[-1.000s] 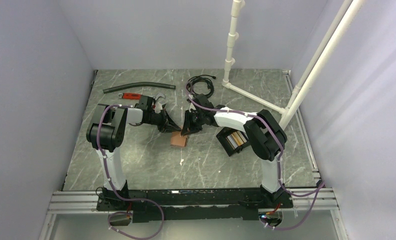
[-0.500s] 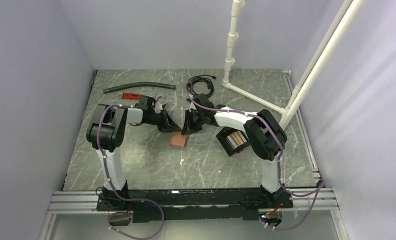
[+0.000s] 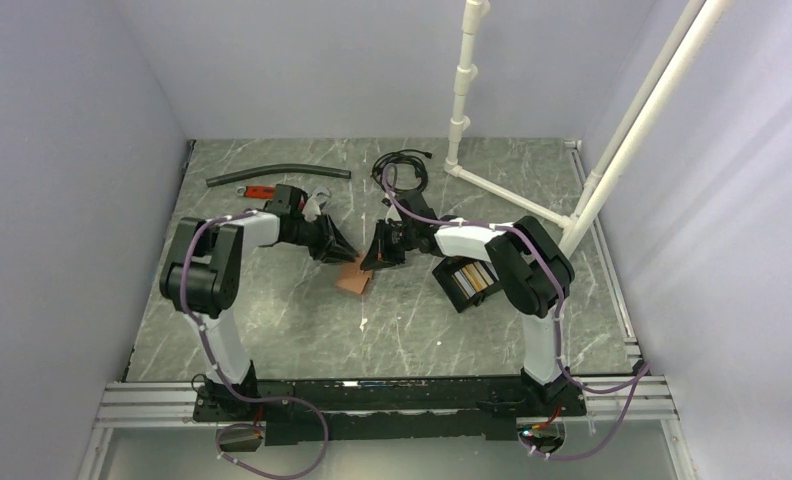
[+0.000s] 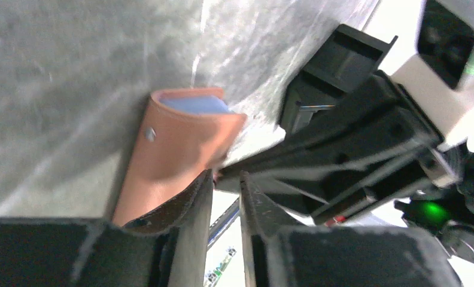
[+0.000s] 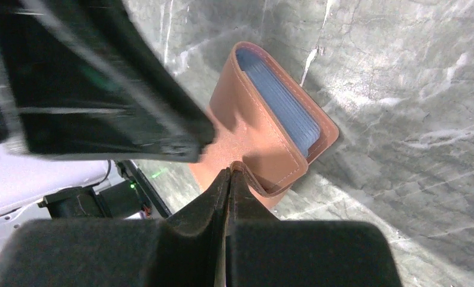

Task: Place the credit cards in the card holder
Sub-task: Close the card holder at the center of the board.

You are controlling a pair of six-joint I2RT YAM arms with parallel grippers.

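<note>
Several cards (image 3: 472, 279) in card holder (image 3: 450, 288); bluish card (image 5: 285, 103) inside wallet (image 5: 264, 134).

No text, label, brand, number or sign can be read in any view. The wallet (image 5: 264, 143) shows plain leather with a bare snap stud, and the bluish card (image 5: 279, 98) in it shows only its edge. The red tool (image 3: 262, 190) at the far left of the table is too small to show any marking.
</note>
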